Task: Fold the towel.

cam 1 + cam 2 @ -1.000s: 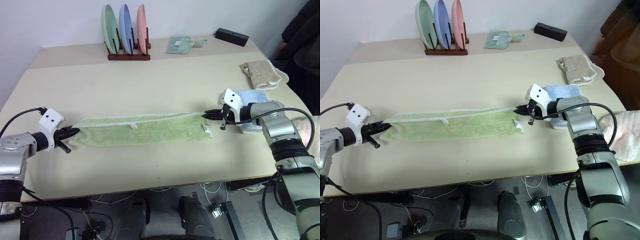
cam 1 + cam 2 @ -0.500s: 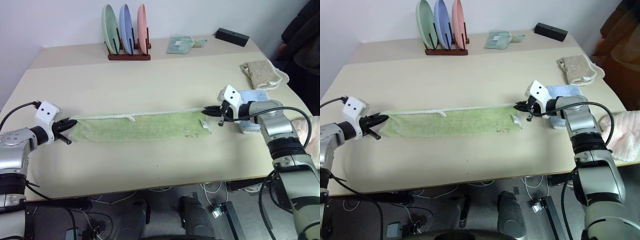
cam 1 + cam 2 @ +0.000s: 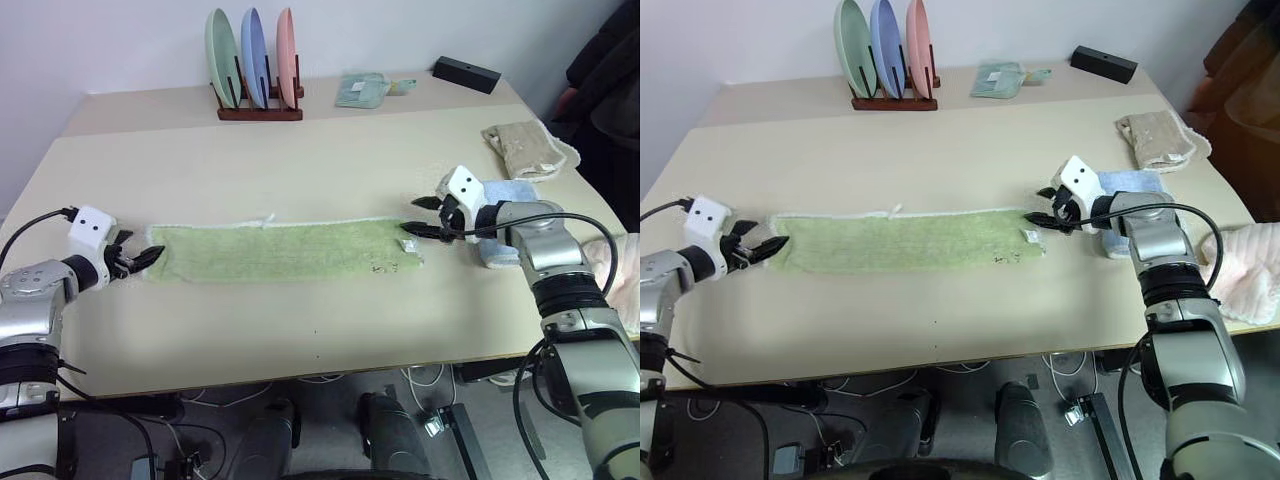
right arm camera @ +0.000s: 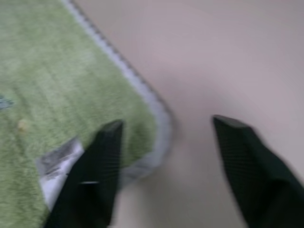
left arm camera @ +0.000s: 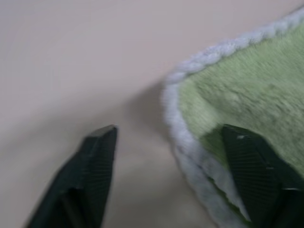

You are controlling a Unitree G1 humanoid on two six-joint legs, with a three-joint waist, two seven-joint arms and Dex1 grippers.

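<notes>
We see the towel (image 3: 280,250) lying flat as a long strip at the bench's (image 3: 330,160) middle, one fold seemingly made. Left claw (image 3: 133,260) at nine o'clock and right claw (image 3: 424,215) at three gape apart, holding nothing; shorter folds remain.

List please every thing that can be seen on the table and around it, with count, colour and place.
towel: 1, light green with white edging, lying flat as a long strip across the near middle of the table
plates: 3, green, blue and pink, upright in a dark rack at the far edge
small dustpan-like tool: 1, pale green, far edge
black box: 1, far right corner
beige towel: 1, right side
light blue towel: 1, folded, behind the right hand
left hand: open, at the towel's left end
right hand: open, at the towel's right end
</notes>
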